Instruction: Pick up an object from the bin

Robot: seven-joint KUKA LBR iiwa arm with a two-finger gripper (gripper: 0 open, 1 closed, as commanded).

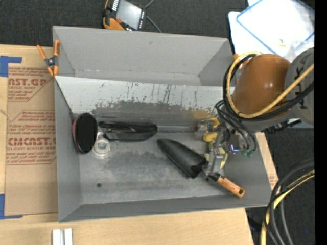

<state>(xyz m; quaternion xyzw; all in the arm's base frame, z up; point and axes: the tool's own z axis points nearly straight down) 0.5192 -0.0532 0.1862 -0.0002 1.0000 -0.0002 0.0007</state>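
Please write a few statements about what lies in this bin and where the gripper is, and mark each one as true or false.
1. The gripper is at the right side of the bin. True.
2. A clear cup lies beside the black oval brush on the left. True.
3. The orange handle lies against the left wall. False: it lies at the lower right, by the gripper.
4. The black wedge rests on the clear cup. False: it lies apart from the cup, right of the middle.
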